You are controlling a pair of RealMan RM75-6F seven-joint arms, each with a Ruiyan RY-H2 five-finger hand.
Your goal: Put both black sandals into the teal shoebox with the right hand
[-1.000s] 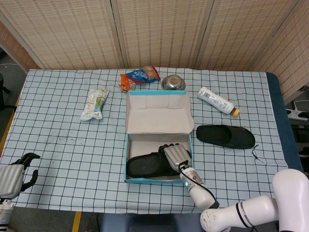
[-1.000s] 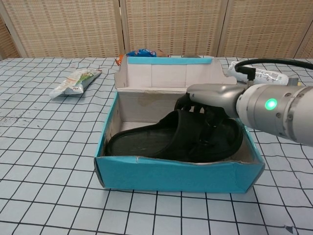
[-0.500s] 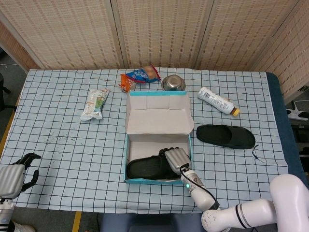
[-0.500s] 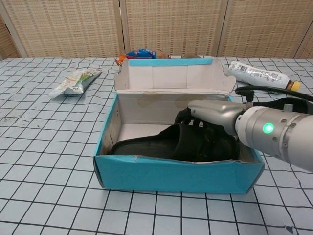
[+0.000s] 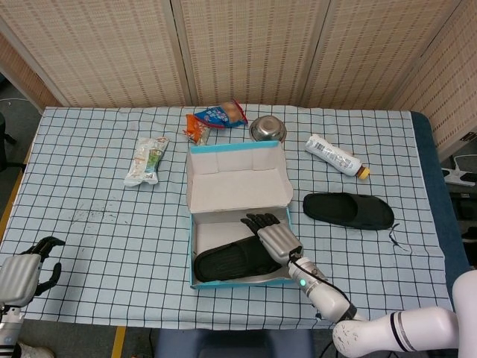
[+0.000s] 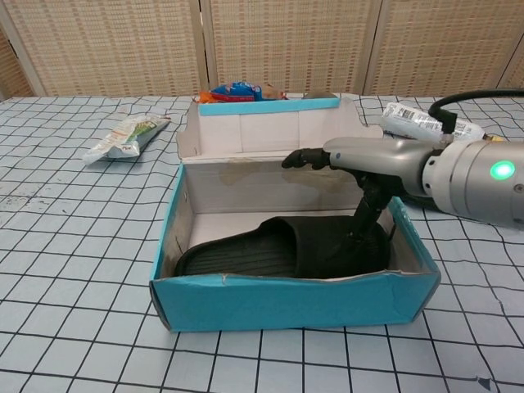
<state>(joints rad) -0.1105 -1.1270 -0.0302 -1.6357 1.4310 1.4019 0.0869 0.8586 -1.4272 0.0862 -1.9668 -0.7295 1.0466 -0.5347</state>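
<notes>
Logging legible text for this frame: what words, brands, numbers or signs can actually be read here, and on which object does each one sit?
None can be read.
White plastic bottle: printing on its label, too small and blurred.
Green and white snack packet: print blurred.
Blue and orange snack bag: markings blurred.
Teal shoebox: no lettering visible on the faces shown.
Black sandals: no visible logo.

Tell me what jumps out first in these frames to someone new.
The open teal shoebox at the table's middle, with one black sandal lying flat inside it. The right hand hovers over that sandal, fingers spread and holding nothing. The second black sandal lies on the checked cloth to the right of the box.
</notes>
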